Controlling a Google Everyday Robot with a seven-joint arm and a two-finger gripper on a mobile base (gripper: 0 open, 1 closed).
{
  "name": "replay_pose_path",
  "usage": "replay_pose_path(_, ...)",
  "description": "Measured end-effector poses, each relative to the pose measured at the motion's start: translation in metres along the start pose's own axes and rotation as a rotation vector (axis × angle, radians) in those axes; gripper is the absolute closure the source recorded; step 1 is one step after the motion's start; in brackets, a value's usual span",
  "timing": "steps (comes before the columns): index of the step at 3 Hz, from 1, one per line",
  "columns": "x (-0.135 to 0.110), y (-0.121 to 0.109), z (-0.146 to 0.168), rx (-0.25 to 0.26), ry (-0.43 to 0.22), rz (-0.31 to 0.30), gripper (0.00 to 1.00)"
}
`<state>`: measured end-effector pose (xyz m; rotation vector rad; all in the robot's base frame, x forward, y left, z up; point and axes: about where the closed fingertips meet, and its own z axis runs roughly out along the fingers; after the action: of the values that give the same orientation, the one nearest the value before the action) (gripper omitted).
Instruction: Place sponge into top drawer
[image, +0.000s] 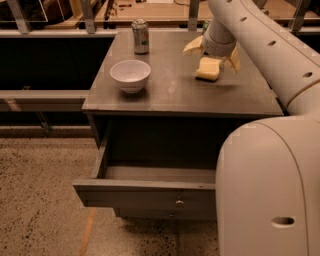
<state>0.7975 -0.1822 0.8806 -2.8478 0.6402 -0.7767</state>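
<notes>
The pale yellow sponge (208, 68) lies on the grey cabinet top (175, 87), towards its back right. My gripper (212, 54) hangs just above it, open, with one yellowish finger (192, 47) left of the sponge and the other on its right. The top drawer (150, 194) is pulled out below the cabinet top, with a small knob (179, 203) on its front. What shows of its inside is bare. My white arm hides the drawer's right part.
A white bowl (130, 75) stands on the left of the cabinet top. A soda can (140, 36) stands at the back left. A lower front with its own knob (171, 215) sits under the drawer. A speckled floor (40, 200) lies in front.
</notes>
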Motion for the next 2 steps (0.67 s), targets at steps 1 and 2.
replay_pose_path(1, -0.007, -0.0061, 0.0155, -0.013, -0.037, -0.021, 0.17)
replay_pose_path(2, -0.0146, -0.0103, 0.0248, -0.009, -0.083, -0.034, 0.4)
